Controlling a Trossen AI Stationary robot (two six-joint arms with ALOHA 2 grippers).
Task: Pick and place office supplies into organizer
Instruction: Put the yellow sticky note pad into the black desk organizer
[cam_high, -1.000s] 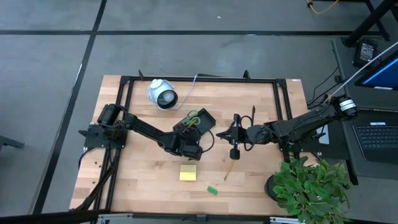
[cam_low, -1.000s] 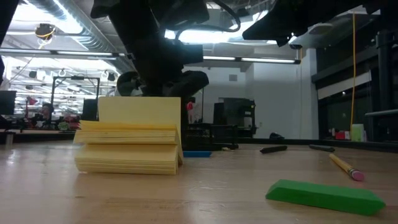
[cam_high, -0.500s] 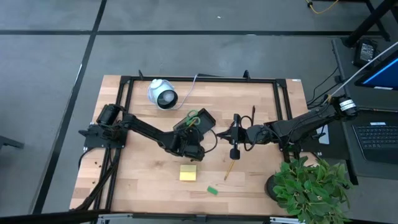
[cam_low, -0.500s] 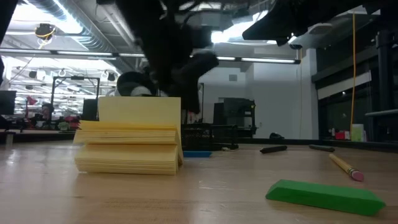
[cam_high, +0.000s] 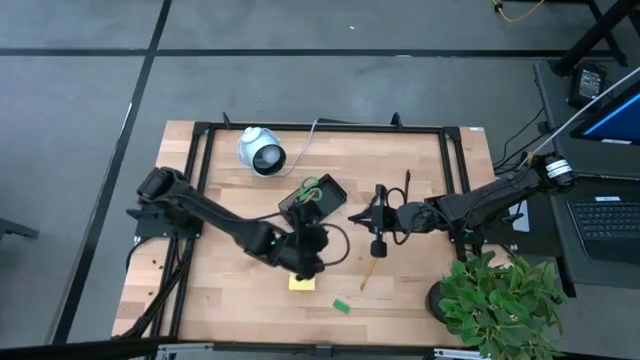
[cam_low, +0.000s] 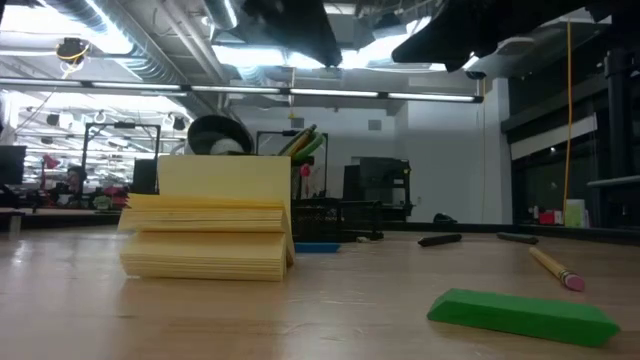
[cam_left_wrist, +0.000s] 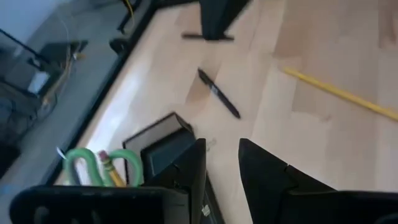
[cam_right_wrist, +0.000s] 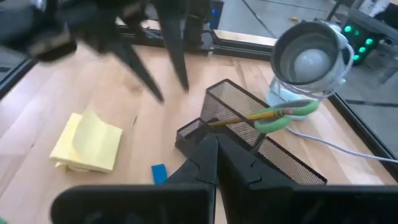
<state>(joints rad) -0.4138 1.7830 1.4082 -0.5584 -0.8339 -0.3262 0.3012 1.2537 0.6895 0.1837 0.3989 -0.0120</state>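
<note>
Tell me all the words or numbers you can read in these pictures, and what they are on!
There are none to read.
The yellow sticky-note pad, the green block and the black organizer show no writing.
The laptop screen beside the table is too small to read.

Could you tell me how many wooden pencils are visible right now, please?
2. One pencil stands in the black organizer beside the green-handled scissors. The other pencil lies loose on the table. No others show, though one could be hidden.

High overhead; low table-level; both share sticky-note pad (cam_low: 207, 228).
</note>
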